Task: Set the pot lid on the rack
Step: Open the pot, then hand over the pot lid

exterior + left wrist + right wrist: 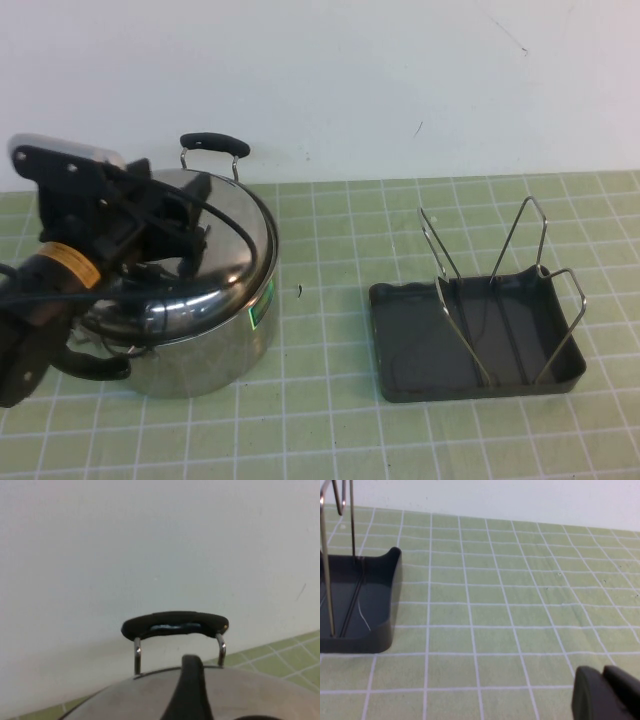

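Note:
The shiny steel pot lid [228,250] lies on the steel pot [205,355] at the left of the table. My left gripper [188,215] is down over the lid's centre and covers the black knob. In the left wrist view one black finger [190,685] stands on the lid [260,690], near the middle, and the jaws look open. The dark grey rack [470,385] with its wire loops [530,235] stands empty at the right. My right gripper [606,685] is shut and empty, low over the mat beside the rack [370,600].
The pot's far black handle [213,143] sticks up behind the lid and also shows in the left wrist view [175,623]. A near handle [95,368] shows under my left arm. Green gridded mat [330,330] lies between pot and rack. A white wall is behind.

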Motion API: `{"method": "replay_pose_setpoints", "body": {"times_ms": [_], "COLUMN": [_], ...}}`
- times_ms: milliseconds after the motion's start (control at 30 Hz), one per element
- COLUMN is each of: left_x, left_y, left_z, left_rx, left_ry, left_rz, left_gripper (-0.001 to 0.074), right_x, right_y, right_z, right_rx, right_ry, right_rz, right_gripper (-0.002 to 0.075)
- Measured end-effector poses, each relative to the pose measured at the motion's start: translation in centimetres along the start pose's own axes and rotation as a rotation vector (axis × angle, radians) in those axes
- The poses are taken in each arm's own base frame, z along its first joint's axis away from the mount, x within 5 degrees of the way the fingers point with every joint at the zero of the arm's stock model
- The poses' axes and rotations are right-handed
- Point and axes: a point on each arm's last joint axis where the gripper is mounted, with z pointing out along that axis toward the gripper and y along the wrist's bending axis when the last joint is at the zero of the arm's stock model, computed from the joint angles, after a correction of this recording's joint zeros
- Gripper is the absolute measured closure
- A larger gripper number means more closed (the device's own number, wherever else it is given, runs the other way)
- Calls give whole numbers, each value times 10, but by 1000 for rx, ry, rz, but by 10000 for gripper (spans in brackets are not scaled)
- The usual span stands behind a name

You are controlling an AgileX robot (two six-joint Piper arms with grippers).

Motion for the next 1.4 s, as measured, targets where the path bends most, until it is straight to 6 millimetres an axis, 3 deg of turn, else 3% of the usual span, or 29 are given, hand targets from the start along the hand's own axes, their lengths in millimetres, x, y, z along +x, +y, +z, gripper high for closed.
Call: {"method": "replay_pose_setpoints", "body": {"times_ms": [300, 400, 467, 600, 667, 767, 900, 1000, 1133, 1233, 1400], "left_x": [13, 12, 12, 9, 2, -24, -70, -92, -101, -103, -102], "left_y": [-2, 0, 1, 0, -2, -10, -29, -45, -62, -71, -77], "left_z": [9, 10, 10, 8, 4, -9, -39, -62, -79, -83, -81], "left_rx": [-13, -35, -46, -44, -37, -2, 102, 216, 370, 482, 607], "left_ry": [6, -6, -10, -7, -6, -65, -192, -224, -209, -225, -268], "left_rz": [-3, -26, -37, -38, -36, -18, -61, -98, -133, -144, -184], "left_gripper": [276, 353, 426, 424, 425, 424, 425, 425, 425, 425, 425], "right_x": [0, 0, 0, -3, -5, -8, -12, -15, -14, -15, -51], "right_y": [0, 0, 2, 9, 13, 16, 14, 12, 15, 25, 41], "right_z": [0, 0, 0, -1, -1, -2, -2, -2, -2, -5, -23], "right_rx": [0, -2, -20, -106, -158, -201, -202, -195, -221, -338, -666], "right_ry": [0, 1, -2, -3, -1, -13, -58, -100, -80, -40, -115], "right_rz": [2, 12, 95, 477, 687, 846, 827, 785, 788, 781, 719], "right_gripper": [696, 696, 696, 696, 696, 696, 696, 696, 696, 696, 696]}}
